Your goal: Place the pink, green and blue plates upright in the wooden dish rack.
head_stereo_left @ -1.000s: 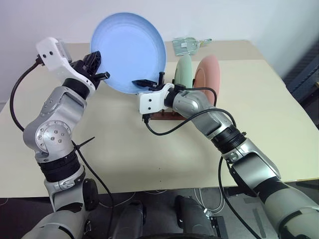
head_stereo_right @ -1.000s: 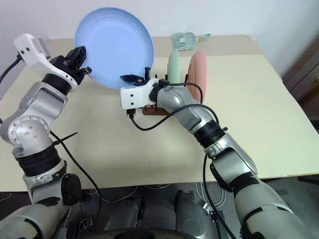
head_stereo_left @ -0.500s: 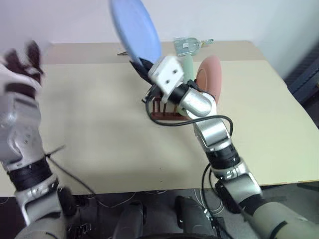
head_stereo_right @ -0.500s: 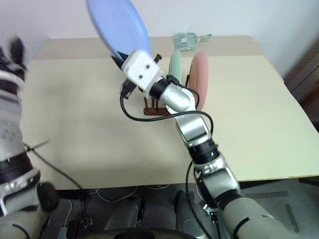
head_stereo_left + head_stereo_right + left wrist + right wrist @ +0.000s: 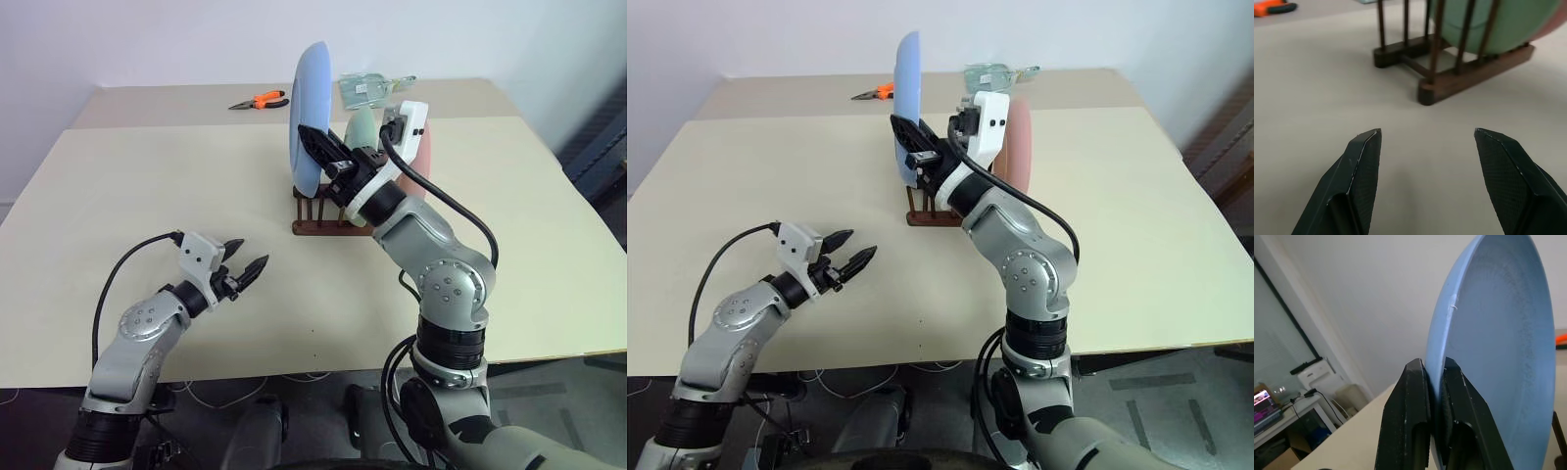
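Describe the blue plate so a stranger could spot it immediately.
Find the wooden dish rack near the middle of the beige table. Just above its left end, the right gripper pinches the blue plate on edge. The green plate and pink plate sit in the rack; this one hangs in the air.

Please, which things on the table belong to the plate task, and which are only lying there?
Job:
blue plate, in the right end effector
green plate
pink plate
wooden dish rack

Lying about:
orange pliers
clear packet
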You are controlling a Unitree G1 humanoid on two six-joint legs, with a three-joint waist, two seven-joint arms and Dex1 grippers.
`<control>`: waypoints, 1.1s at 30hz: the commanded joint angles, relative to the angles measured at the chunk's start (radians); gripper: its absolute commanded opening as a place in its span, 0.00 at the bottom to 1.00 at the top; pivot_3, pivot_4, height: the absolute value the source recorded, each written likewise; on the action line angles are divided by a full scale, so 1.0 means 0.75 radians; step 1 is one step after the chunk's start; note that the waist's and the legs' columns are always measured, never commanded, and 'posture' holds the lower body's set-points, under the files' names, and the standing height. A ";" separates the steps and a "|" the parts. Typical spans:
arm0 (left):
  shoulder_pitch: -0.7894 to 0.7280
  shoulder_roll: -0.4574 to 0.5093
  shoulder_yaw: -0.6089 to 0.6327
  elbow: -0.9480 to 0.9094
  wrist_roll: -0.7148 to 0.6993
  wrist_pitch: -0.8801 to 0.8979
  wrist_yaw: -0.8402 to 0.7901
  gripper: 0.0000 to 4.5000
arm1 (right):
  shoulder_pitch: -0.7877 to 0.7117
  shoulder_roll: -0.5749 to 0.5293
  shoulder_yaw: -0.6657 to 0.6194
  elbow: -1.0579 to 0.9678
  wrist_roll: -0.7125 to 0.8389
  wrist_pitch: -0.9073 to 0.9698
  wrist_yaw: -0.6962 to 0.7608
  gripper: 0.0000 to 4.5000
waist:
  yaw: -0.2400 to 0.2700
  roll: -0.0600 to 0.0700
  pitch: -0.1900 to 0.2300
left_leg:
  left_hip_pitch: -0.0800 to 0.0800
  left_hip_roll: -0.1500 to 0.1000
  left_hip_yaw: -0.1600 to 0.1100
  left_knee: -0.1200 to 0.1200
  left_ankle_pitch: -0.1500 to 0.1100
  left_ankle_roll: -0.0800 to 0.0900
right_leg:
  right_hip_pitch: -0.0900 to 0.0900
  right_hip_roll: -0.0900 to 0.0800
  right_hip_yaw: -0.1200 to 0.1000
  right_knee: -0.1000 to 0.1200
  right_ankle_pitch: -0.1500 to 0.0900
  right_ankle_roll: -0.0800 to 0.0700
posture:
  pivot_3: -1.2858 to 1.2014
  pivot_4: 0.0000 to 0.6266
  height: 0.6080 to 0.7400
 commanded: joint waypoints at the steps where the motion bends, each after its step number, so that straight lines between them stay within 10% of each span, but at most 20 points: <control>1: 0.004 -0.004 -0.014 -0.074 0.001 0.001 -0.031 0.68 | -0.028 -0.022 0.005 0.001 0.005 -0.007 -0.020 0.00 | 0.000 0.000 0.000 | 0.000 0.000 0.000 0.000 0.000 0.000 | 0.000 0.000 0.000 0.000 0.000 0.000 | 0.52 0.24 1.00; 10: 0.024 -0.016 -0.034 -0.099 0.024 0.000 -0.044 0.68 | -0.058 -0.053 -0.005 0.094 -0.014 -0.030 -0.046 0.00 | -0.001 0.000 0.000 | 0.000 0.000 0.000 0.000 0.000 0.000 | 0.000 0.000 0.000 0.000 0.000 0.000 | 0.52 0.24 1.00; 18: 0.009 -0.038 -0.056 -0.124 0.041 0.026 -0.031 0.69 | -0.152 -0.217 0.179 0.079 -0.250 -0.185 0.050 0.79 | 0.000 0.000 0.000 | 0.000 0.000 0.001 0.001 0.000 0.000 | 0.000 0.000 0.000 0.000 0.000 0.000 | 0.52 0.24 1.00; 25: -0.043 -0.051 -0.072 -0.102 0.050 0.054 -0.039 0.69 | -0.151 -0.547 0.252 -0.042 -0.459 -0.367 0.253 0.79 | 0.005 0.000 0.000 | -0.001 0.000 0.000 0.002 0.000 0.001 | 0.002 0.000 0.000 -0.001 0.000 0.001 | 0.52 0.24 1.00; 33: -0.076 -0.030 -0.044 0.119 0.189 -0.120 -0.043 0.69 | 0.391 -0.982 -0.379 -0.156 -0.128 -0.258 0.587 0.79 | 0.039 -0.002 -0.001 | -0.001 -0.001 0.001 0.004 -0.004 0.006 | 0.008 -0.002 -0.001 -0.009 -0.002 0.002 | 0.52 0.24 1.00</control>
